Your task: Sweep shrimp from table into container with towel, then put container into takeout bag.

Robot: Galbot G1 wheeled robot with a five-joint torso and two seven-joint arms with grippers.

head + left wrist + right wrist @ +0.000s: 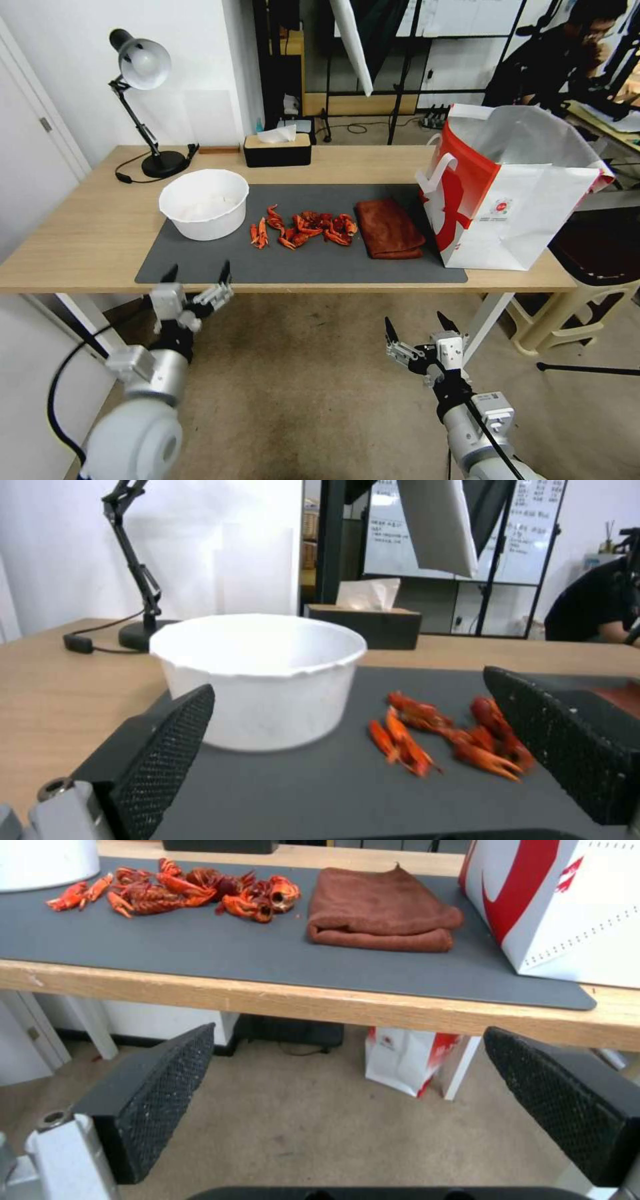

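A pile of red-orange shrimp (303, 229) (447, 735) (180, 890) lies on the dark grey mat in the middle of the table (80, 227). The white round container (203, 203) (260, 675) stands on the mat just left of them. A folded rust-red towel (389, 229) (383, 915) lies to their right. At the table's right end stands the white and red takeout bag (520, 200) (573, 905), open at the top. My left gripper (198, 275) (360, 760) is open at the table's front edge, facing the container. My right gripper (420, 328) (347, 1100) hangs open below the table's edge.
A black tissue box (277, 149) and a black desk lamp (143, 100) stand at the back of the table. A beige stool (587, 293) is right of the table. Another white and red bag (413, 1060) sits on the floor under the table.
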